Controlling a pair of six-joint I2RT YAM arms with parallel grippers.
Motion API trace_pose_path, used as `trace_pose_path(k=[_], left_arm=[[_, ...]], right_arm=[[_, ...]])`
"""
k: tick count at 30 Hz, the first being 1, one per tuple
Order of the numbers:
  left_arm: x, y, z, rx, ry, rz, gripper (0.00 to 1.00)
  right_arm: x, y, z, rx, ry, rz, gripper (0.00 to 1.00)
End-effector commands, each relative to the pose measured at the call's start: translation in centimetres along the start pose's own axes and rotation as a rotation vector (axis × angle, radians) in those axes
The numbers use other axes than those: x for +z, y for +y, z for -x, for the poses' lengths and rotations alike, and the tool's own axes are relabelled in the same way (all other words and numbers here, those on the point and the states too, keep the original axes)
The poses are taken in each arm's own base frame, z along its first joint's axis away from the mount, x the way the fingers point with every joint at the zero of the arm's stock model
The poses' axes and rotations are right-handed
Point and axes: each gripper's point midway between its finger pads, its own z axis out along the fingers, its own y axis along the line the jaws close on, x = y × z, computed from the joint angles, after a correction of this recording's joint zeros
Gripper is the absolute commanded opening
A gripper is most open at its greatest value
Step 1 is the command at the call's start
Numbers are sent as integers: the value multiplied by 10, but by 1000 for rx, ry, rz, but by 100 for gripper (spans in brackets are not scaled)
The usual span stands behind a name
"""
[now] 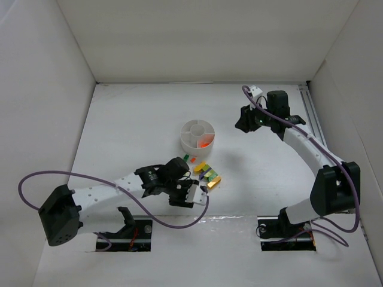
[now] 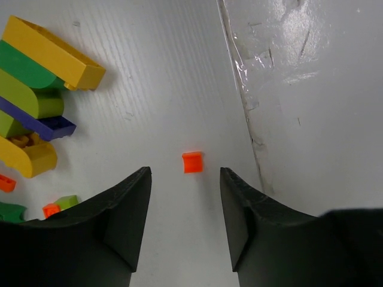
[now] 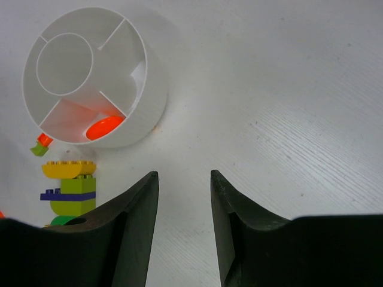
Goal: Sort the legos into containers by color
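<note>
A tiny orange-red brick [image 2: 192, 162] lies on the table just beyond my left gripper [image 2: 185, 173], which is open and empty, low over the table [image 1: 194, 192]. A multicolour clump [image 2: 33, 101] of yellow, green and purple bricks lies behind it and to its right in the top view [image 1: 208, 173]. Small orange and green bits [image 2: 58, 205] lie near it. The round white divided dish [image 1: 198, 134] holds one orange-red piece [image 3: 105, 127] in a wedge. My right gripper [image 3: 184, 174] is open and empty, raised to the right of the dish [image 1: 245, 122].
A taped seam [image 2: 239, 72] runs across the table in front of the orange-red brick. A small orange and green bit [image 3: 42, 143] lies between dish [image 3: 152, 101] and clump [image 3: 70, 188]. White walls enclose the table on three sides.
</note>
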Motion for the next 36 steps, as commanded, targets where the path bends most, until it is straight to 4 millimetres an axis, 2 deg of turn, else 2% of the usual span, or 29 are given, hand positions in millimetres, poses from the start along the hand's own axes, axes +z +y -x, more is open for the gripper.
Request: trace_pose_path(k=[1, 4, 20, 26, 33, 36], left_arm=[[11, -11, -8, -18, 27, -36, 44], [18, -21, -14, -30, 44, -65, 42], [27, -16, -31, -54, 115, -47, 42], [32, -19, -38, -58, 144, -73, 41], [34, -18, -39, -53, 150, -79, 40], [37, -22, -46, -63, 170, -97, 39]], right_arm=[[-5, 3, 19, -11, -47, 20, 45], [-5, 3, 19, -11, -47, 20, 45], [-3, 2, 21, 7, -44, 41, 45], [-3, 4, 21, 7, -45, 50, 45], [-3, 4, 21, 7, -45, 50, 45], [-3, 4, 21, 7, -45, 50, 45]])
